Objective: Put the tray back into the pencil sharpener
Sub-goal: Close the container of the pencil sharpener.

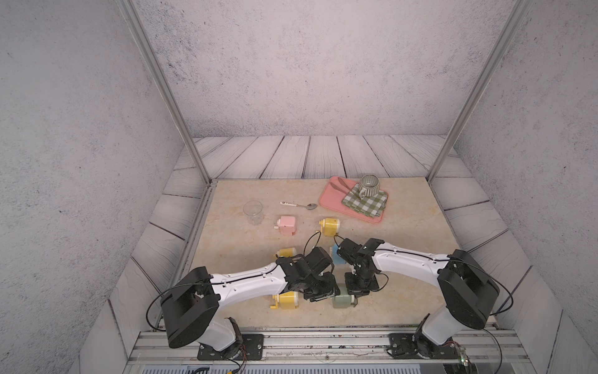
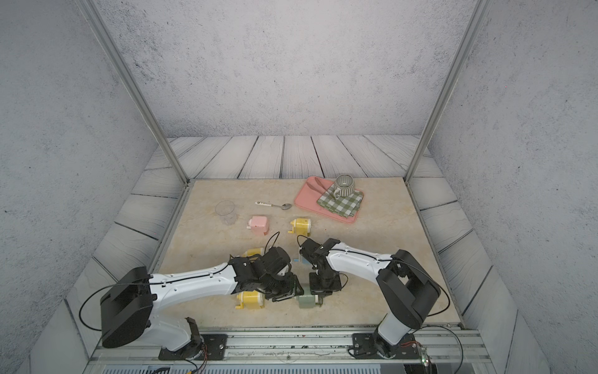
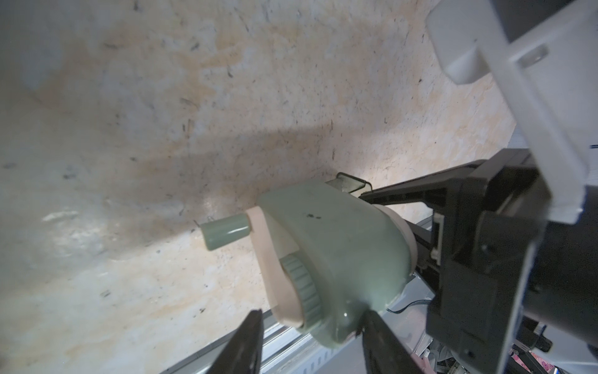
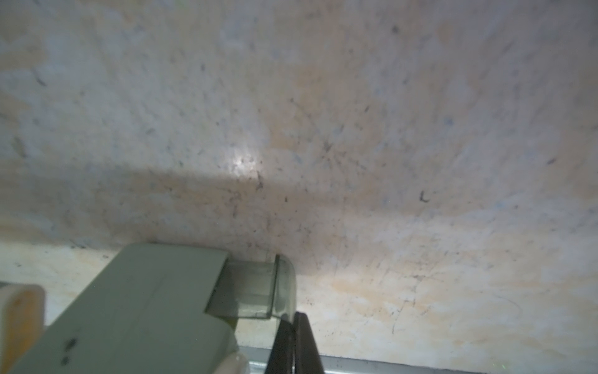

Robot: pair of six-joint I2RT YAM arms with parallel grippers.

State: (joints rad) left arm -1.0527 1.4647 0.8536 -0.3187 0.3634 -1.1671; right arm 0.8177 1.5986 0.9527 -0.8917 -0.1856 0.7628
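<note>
Two white robot arms lean in over a mottled beige counter, the left arm and right arm meeting near its front edge. At the far right of the counter, a pink serving board carries a green checked cloth and a ribbed mug. Three yellow sharpeners, a pink sharpener and a clear cup stand scattered around. Between the arms lies the green pencil sharpener. The left hand straddles its crank end with fingers partly apart; whether they press it cannot be told. The right hand is closed tight, its tips touching the front face of the clear tray, which sits partway inside the sharpener's slot with its front end sticking out. A spoon lies beside the pink board.
</note>
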